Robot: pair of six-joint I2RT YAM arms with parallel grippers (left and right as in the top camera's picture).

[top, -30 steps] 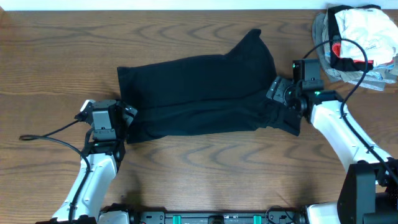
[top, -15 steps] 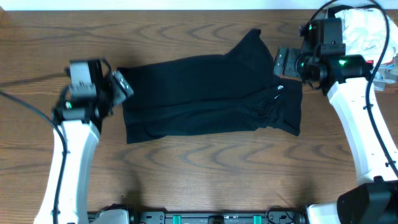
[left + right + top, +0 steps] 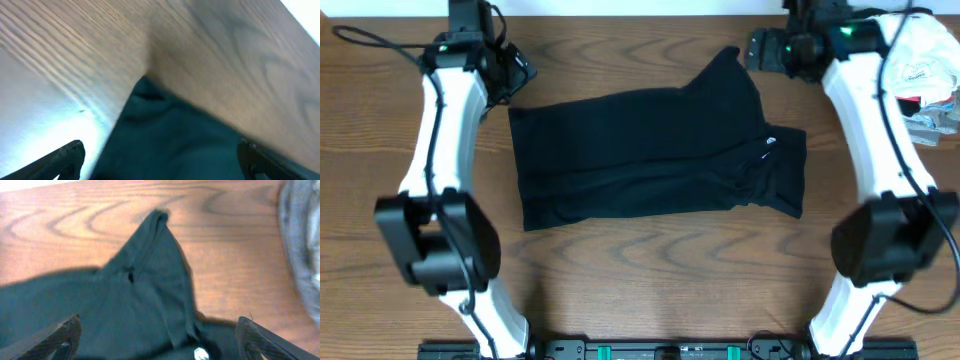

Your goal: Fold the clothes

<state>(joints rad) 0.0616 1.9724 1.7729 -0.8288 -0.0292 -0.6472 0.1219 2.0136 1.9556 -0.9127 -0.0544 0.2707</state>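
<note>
The plain black short-sleeved T-shirt of soft thin fabric (image 3: 650,160) lies flat and partly folded near the middle of the brown wood-grain table (image 3: 650,275). Its long axis runs from 9 o'clock to 3 o'clock, with the 3 o'clock end a little nearer the far edge. One narrow peak of cloth juts out at about 1 o'clock. The small white logo mark (image 3: 770,141) shows near the 3 o'clock end, above some crumpled folds.

The left gripper (image 3: 513,68) sits just beyond the shirt's 10 o'clock corner. In the left wrist view its jaws stand wide, one fingertip (image 3: 70,152) at each lower edge of the frame. That corner of the shirt (image 3: 165,135) lies below and between them, and they grip nothing.

The right gripper (image 3: 758,48) is just beside the peak, at about 1 o'clock from the shirt's middle. In the right wrist view its fingers (image 3: 60,332) are also spread wide and hold nothing. The peak (image 3: 155,235) and the logo mark (image 3: 201,353) lie beneath them. Neither gripper touches the cloth.

At 2 o'clock, at the table's far corner, lies a heap of white, grey, red and black garments (image 3: 910,60), apart from the shirt.
</note>
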